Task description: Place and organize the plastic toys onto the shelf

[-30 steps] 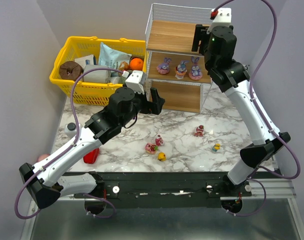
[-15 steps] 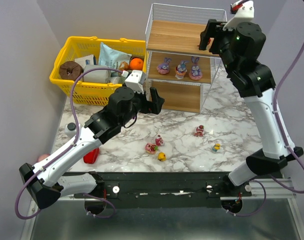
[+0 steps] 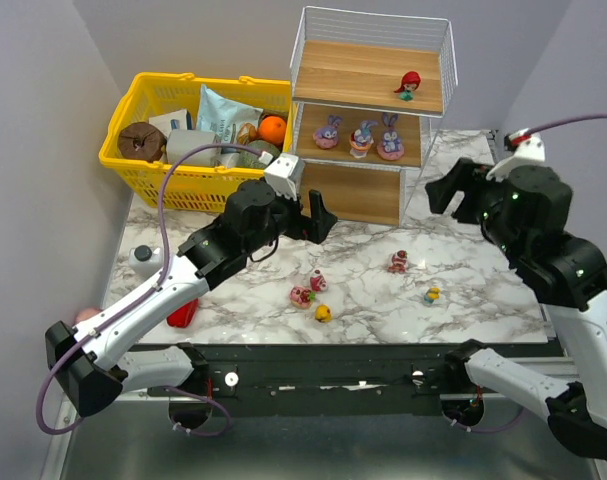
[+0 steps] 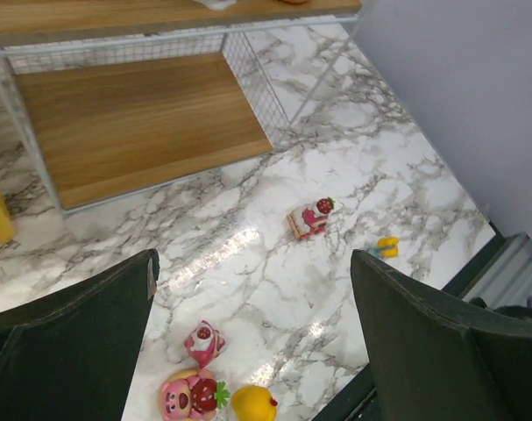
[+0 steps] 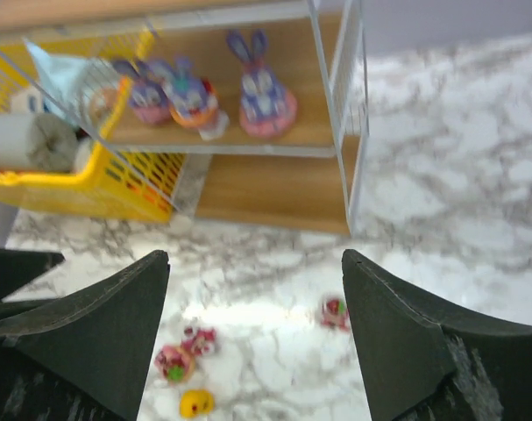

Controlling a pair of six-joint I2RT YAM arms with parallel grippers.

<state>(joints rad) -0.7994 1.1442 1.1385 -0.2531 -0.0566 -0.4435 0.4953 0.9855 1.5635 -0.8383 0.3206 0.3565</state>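
Plastic toys [image 3: 301,296]: one more is shelved, five lie on the table [image 3: 463,260].
Top view: the red-haired doll [image 3: 409,84] stands alone on the top board of the shelf [image 3: 353,70], where the right gripper [image 3: 446,194] was a second ago. That arm has pulled back to the right of the rack, so this placement looks finished. Three bunny figures [image 3: 363,137] sit on the middle board, and the left gripper [image 3: 320,215] hovers in front of the bottom board. Left wrist view: jaws wide apart and empty, with five toys on the marble below and the visible bottom board bare, but no doll or bunnies. Right wrist view: jaws apart with nothing between them. It shows the bunnies close up and the yellow basket [image 5: 73,189], but only the front edge of the top board.
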